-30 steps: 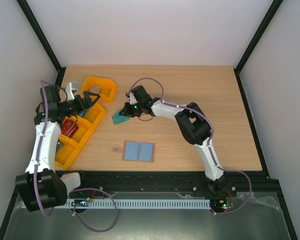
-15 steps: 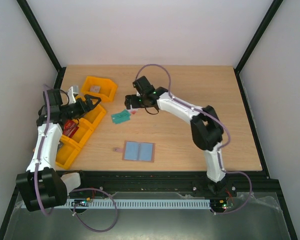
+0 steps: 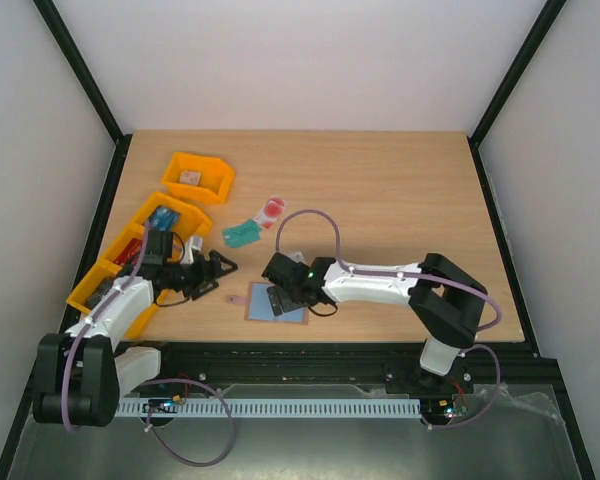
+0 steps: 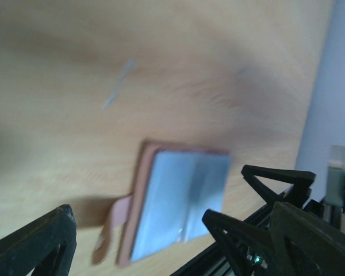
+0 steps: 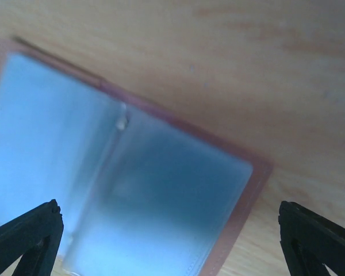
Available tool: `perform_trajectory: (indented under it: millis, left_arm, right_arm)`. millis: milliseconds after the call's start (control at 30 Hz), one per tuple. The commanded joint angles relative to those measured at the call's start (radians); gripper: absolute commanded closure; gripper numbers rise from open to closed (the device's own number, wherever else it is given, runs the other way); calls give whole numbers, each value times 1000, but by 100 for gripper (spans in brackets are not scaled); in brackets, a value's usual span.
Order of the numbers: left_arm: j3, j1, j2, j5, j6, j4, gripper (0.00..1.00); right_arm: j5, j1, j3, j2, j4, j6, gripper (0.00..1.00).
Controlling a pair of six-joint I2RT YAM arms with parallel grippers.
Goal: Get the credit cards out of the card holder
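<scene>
On table (image 3: 400, 200): card holder (image 3: 258, 306) open, credit cards (image 3: 242, 234) outside.

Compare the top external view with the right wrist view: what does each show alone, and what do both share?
Only the top view: the teal card and the pale card lying on the table, the orange bins, the left hand. Only the right wrist view: the centre crease of the card holder, and the right hand spread wide. Both: the holder lying open, grey-blue side up, on wood.
</scene>
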Motion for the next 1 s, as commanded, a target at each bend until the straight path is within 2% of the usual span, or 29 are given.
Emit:
perform_trajectory:
  millis: [0, 133, 267, 300, 367, 400, 500, 567, 667, 767, 833, 967]
  left_arm:
    - [-108, -32, 19, -47, -126, 29, 8]
    - [-133, -75, 57, -47, -151, 64, 9]
    - [-151, -85, 77, -62, -155, 70, 12]
    - [-159, -86, 79, -62, -159, 77, 12]
    - [-168, -88, 80, -54, -169, 94, 12]
    - [-168, -89, 80, -49, -170, 102, 12]
    - [-166, -92, 77, -23, -174, 145, 11]
    - [-164, -94, 73, 0, -178, 171, 11]
    - [-163, -94, 66, 52, -196, 221, 11]
    - [-148, -98, 55, 113, -211, 281, 14]
    - [-133, -103, 44, 130, -189, 286, 21]
    - [-126, -108, 37, 168, -177, 310, 50]
  right_arm:
    - [21, 58, -39, 58, 74, 137, 1]
    - [-9, 75, -87, 110, 127, 153, 0]
    - [13, 75, -91, 143, 137, 143, 9]
    - [20, 75, -93, 149, 145, 141, 16]
    - [34, 72, -93, 156, 163, 141, 41]
    - [38, 69, -92, 158, 172, 142, 50]
    - [37, 55, -96, 166, 204, 145, 67]
    - [23, 37, -103, 161, 228, 145, 74]
    - [-8, 7, -118, 128, 273, 140, 96]
    - [-80, -24, -138, 65, 358, 121, 98]
    - [-115, -41, -139, 18, 403, 105, 98]
    - [-184, -61, -155, -75, 514, 62, 98]
